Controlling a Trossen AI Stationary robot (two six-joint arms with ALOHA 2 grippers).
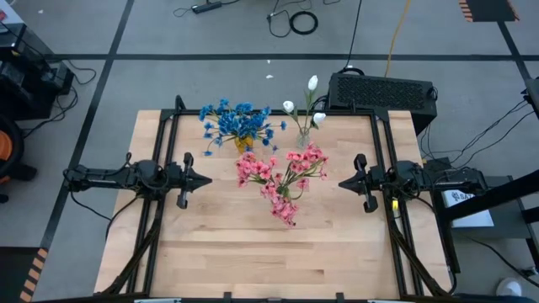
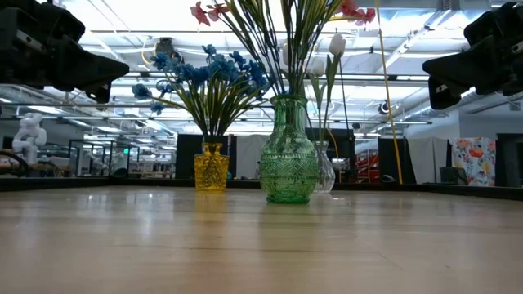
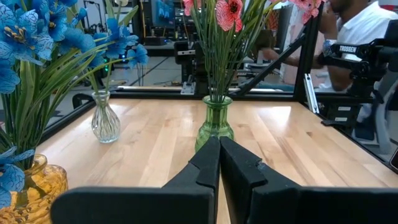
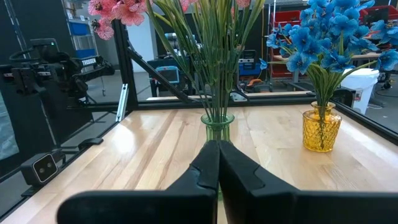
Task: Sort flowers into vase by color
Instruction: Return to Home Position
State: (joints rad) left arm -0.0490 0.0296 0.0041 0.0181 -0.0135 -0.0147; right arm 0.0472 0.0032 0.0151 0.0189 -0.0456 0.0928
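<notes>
seems done: blue flowers point(image 1: 238, 122) in the yellow vase point(image 2: 212, 168), pink flowers point(image 1: 282, 172) in the green vase point(image 2: 288, 155), white buds point(image 1: 305, 105) in the clear vase point(image 3: 104, 118), all 3 on the desk point(image 1: 253, 252). left pincer point(image 1: 205, 179) and right pincer point(image 1: 344, 183) clenched, empty, parked at opposite sides.

Both arms reach inward from opposite sides, seemingly level, facing each other. The left gripper point(image 1: 202, 179) has its fingers point(image 3: 208, 165) pressed together; the right gripper point(image 1: 345, 183), well apart from it, likewise.
</notes>
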